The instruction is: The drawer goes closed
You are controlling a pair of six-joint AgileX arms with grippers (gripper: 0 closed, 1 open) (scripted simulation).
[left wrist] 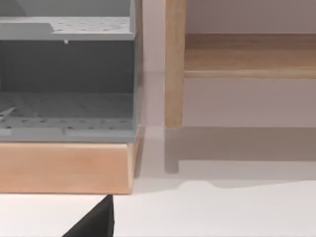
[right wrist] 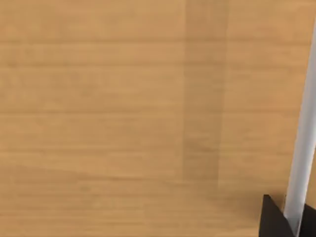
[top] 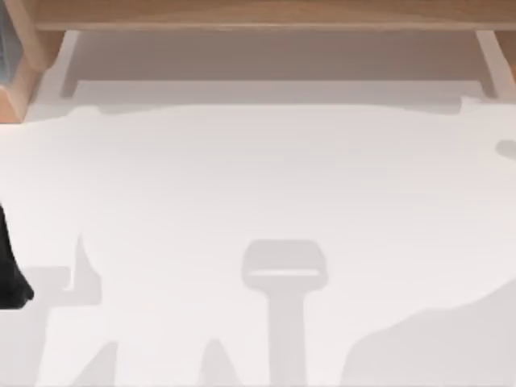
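The left arm (top: 11,272) is seen at the left edge of the white table (top: 266,185), with its black left gripper (left wrist: 96,221) held low over the tabletop. Whether this gripper is clenched or released cannot be told.

Ahead of the left gripper and slightly to one side, a grey perforated metal shelf unit (left wrist: 69,106) is seated on a pale wooden base block (left wrist: 64,167). Two open compartments are shown, one above the other, divided by a perforated grey shelf. On the floor of the lower compartment a thin pale sliver (left wrist: 6,113) is seen at the picture's edge; what it is cannot be told. Just beside the unit, a light wooden upright post (left wrist: 175,64) is set, and beyond it a horizontal wooden board (left wrist: 249,54) is carried above the table.

The right gripper (right wrist: 292,224) is held very close against the light wooden drawer front (right wrist: 113,108), which lies directly ahead of it. A slim silver bar handle (right wrist: 302,143) is fixed to that front, and its lower part is flanked by black parts of the right gripper on both sides. Whether the handle is grasped cannot be told, nor whether the drawer is shut.
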